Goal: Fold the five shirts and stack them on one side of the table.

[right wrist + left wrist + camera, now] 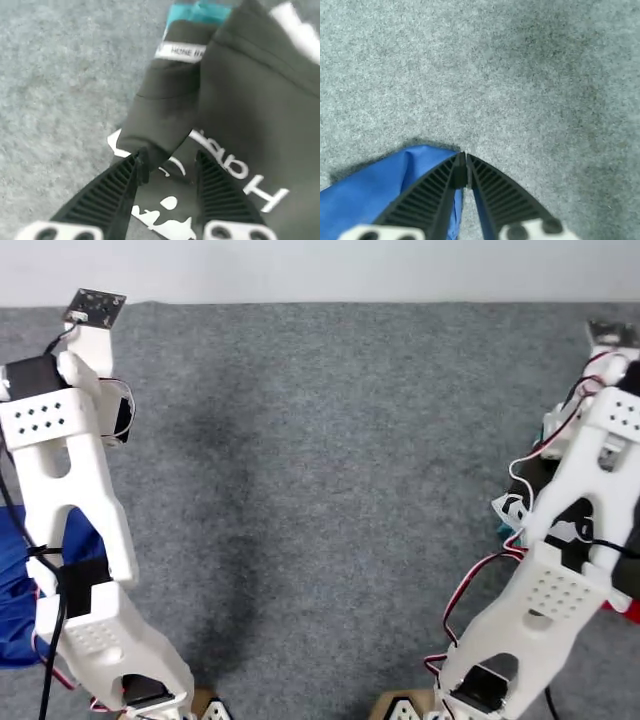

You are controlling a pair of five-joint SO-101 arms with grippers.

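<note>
A blue shirt (15, 590) lies bunched at the table's left edge under the left arm. My left gripper (465, 169) is shut, its tips empty near the edge of the blue shirt (365, 200), well above the grey felt. On the right side a black shirt (240, 100) with white print lies under the right arm. My right gripper (170, 156) is open, its fingers standing either side of a raised fold of that shirt. A teal shirt (200, 12) peeks out from beneath the black one.
The grey felt table top (330, 490) stretches wide between the two arms. At the right edge a strip of teal cloth (508, 534) and a bit of red cloth (622, 607) show beside the right arm.
</note>
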